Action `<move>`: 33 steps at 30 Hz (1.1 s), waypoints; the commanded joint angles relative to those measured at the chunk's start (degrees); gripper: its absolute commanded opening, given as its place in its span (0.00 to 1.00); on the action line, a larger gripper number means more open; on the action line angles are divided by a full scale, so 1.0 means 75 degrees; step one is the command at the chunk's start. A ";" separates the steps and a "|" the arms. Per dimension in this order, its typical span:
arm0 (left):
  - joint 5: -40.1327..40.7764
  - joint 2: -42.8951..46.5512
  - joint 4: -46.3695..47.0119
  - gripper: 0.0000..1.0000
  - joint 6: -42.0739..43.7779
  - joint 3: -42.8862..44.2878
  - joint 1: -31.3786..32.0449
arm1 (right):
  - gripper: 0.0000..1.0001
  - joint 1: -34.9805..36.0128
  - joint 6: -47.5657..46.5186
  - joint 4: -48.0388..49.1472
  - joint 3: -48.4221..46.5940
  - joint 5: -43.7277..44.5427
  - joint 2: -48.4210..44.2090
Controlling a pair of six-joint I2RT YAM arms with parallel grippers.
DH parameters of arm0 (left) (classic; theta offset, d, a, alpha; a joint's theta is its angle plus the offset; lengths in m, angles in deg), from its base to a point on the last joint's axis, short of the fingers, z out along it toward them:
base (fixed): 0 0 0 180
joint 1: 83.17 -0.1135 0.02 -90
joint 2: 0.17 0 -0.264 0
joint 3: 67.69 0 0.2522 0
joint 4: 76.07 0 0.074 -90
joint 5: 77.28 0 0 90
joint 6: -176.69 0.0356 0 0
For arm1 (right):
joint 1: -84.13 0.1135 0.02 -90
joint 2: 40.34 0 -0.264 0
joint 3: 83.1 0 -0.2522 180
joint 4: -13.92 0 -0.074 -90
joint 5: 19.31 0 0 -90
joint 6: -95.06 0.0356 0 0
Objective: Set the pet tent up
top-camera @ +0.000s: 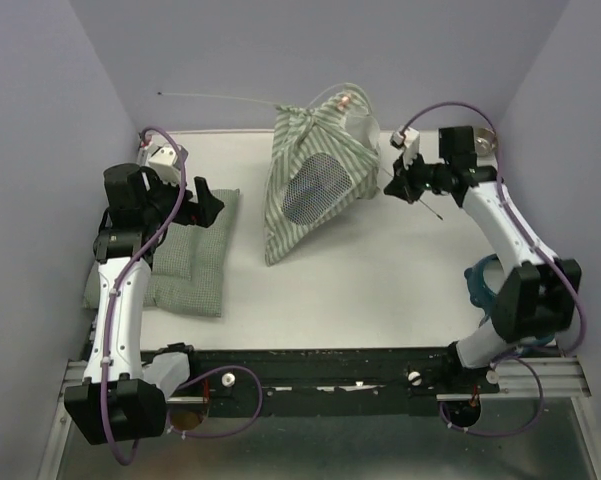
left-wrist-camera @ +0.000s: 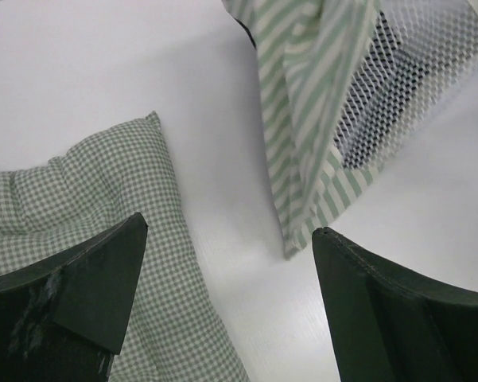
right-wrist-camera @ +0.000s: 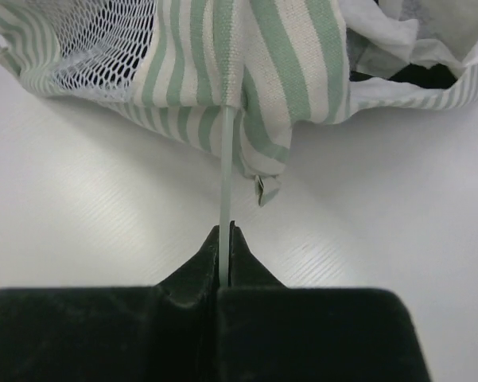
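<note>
The pet tent (top-camera: 310, 180) is a slack green-and-white striped heap with a grey mesh panel, at the back middle of the table. A thin whitish pole (top-camera: 220, 98) sticks out of its top towards the back left. My right gripper (top-camera: 402, 187) is just right of the tent and shut on another whitish pole (right-wrist-camera: 225, 199) that runs into the striped fabric (right-wrist-camera: 223, 56). My left gripper (top-camera: 208, 205) is open and empty above the right edge of the cushion; the tent's lower corner (left-wrist-camera: 302, 159) hangs ahead of it.
A flat green checked cushion (top-camera: 190, 265) lies at the left, under my left arm; it also shows in the left wrist view (left-wrist-camera: 79, 191). A blue ring-shaped object (top-camera: 483, 280) sits near the right arm's base. Lilac walls close the table on three sides.
</note>
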 commanded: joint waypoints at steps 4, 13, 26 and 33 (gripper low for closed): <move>-0.0023 0.0190 0.0489 0.99 -0.0328 -0.0435 0.0678 | 0.01 0.0118 0.5139 0.3643 0.5169 0.0108 -0.3989; -0.0373 0.0038 0.0488 0.98 -0.0551 -0.0938 0.2084 | 0.08 0.1279 0.6928 0.3789 0.6688 0.0264 -0.5107; -0.1018 -0.0032 0.1062 0.50 -0.0409 -0.1560 0.3490 | 0.01 0.2134 0.6363 0.0264 0.6173 -0.0089 -0.8914; -0.1205 -0.1365 0.2280 0.00 -0.0620 -0.1011 0.4171 | 0.01 0.2123 0.6622 -0.0782 0.5798 0.0133 -0.9514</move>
